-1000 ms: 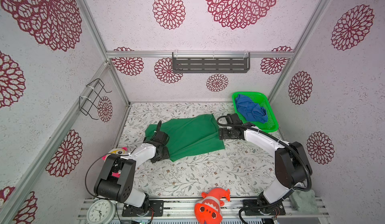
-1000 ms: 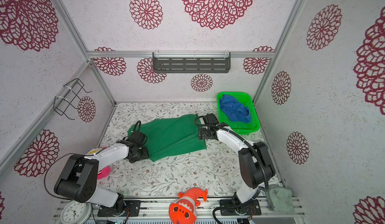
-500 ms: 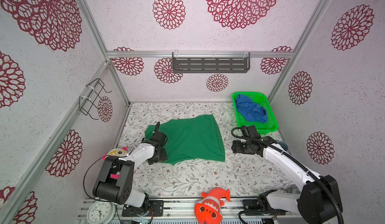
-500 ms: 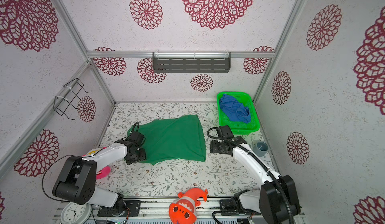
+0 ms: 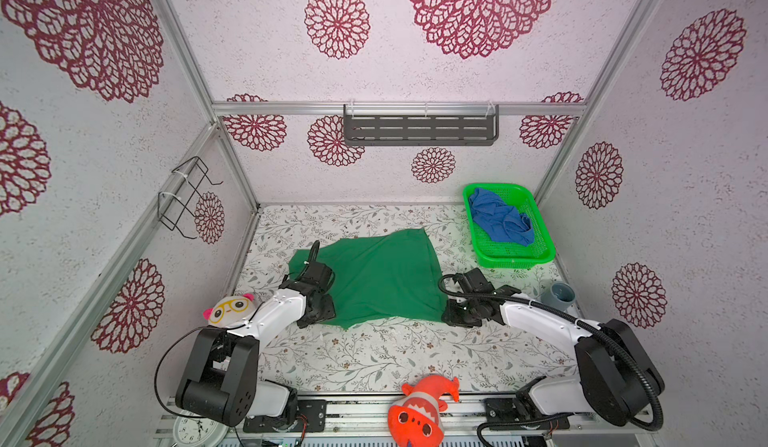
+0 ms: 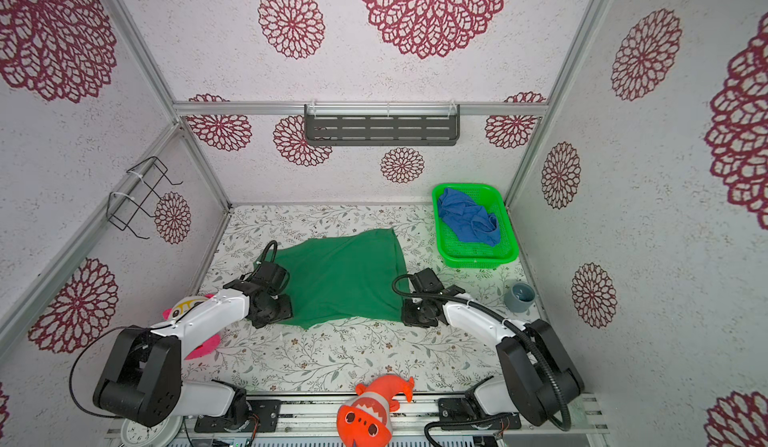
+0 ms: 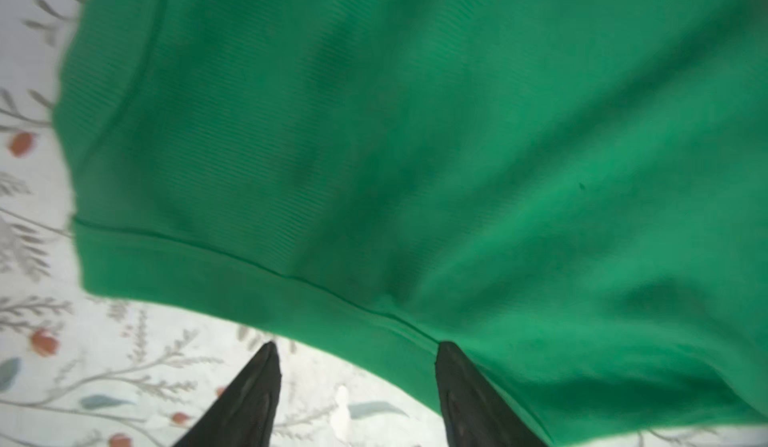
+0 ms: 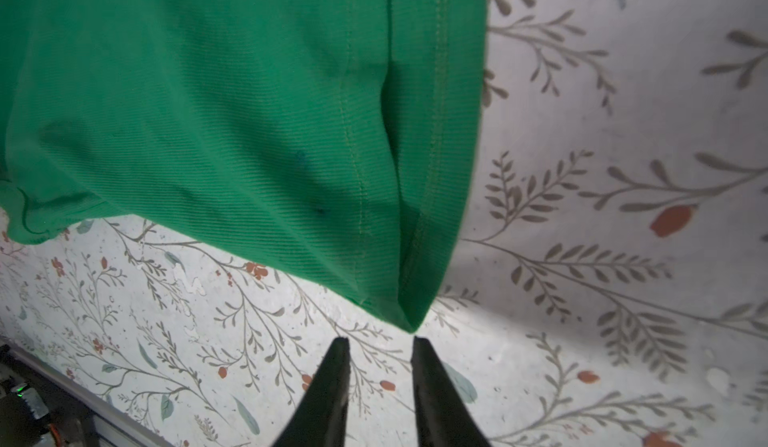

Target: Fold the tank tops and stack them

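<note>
Green tank top (image 5: 382, 278) flat on table (image 5: 374, 361), apparently unfolded; blue tank top (image 5: 500, 220) crumpled in basket (image 5: 515, 258). Left gripper (image 7: 357, 347) jaws apart at hem; right gripper (image 8: 380, 339) jaws narrowly apart, empty. Nothing stacked.

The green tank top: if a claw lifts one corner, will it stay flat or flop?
Probably flops: the green tank top lies in soft wrinkles. Likely light, since the ribbed knit looks thin. Pushed, it would probably bunch.

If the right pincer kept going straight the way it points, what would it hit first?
Most likely the corner of the green tank top, lying just ahead of the right pincer; depth is unclear.
</note>
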